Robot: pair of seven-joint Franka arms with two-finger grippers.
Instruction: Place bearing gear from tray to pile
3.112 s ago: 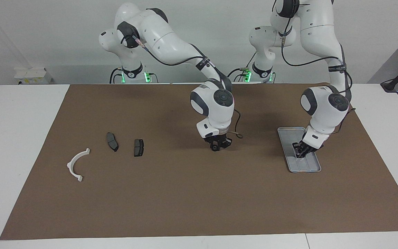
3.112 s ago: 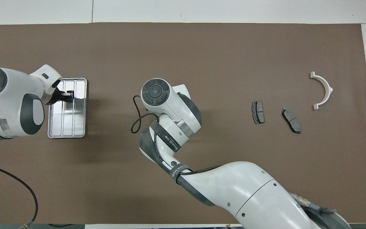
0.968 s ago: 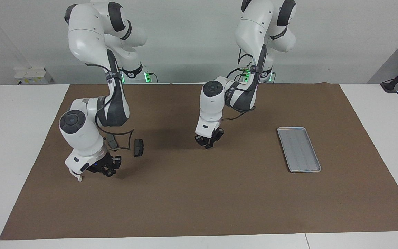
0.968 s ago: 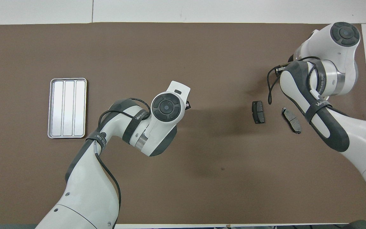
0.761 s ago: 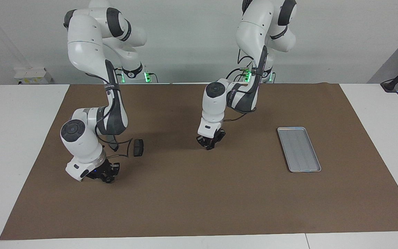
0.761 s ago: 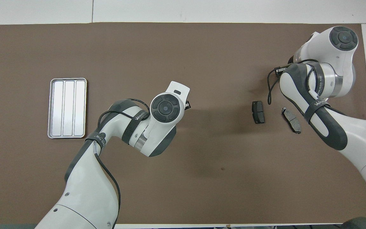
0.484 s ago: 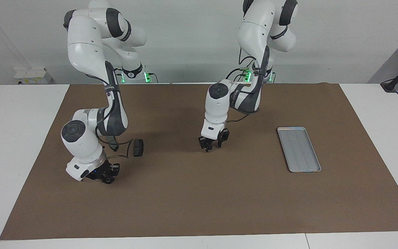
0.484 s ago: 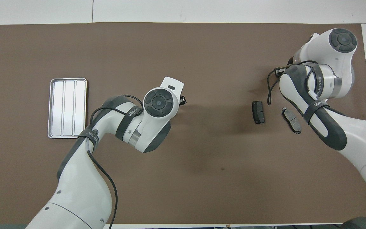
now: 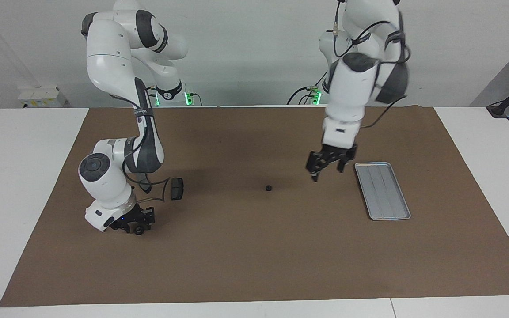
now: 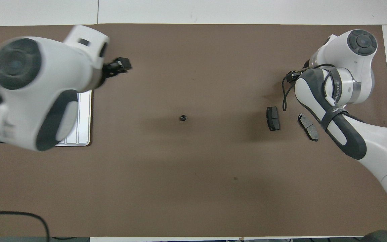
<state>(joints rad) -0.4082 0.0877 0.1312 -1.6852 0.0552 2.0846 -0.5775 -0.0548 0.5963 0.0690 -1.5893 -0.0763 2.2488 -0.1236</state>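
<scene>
Gear (image 9: 268, 188) now lying mid-mat | left gripper (image 9: 326, 164) lifted away, jaws spread | right gripper (image 9: 136, 223) low, grip unclear

Take the small dark gear (image 9: 268, 188) on the brown mat (image 9: 254, 265) as your mark. All round it the mat lies bare, so you can come down on it from any side. Toward the right arm's end, two brake pads (image 10: 273, 118) and the low right gripper (image 9: 136, 223) block you; it probably hides a third part. Toward the left arm's end, the raised left gripper (image 9: 328, 164) hangs beside the tray (image 9: 396, 217).
</scene>
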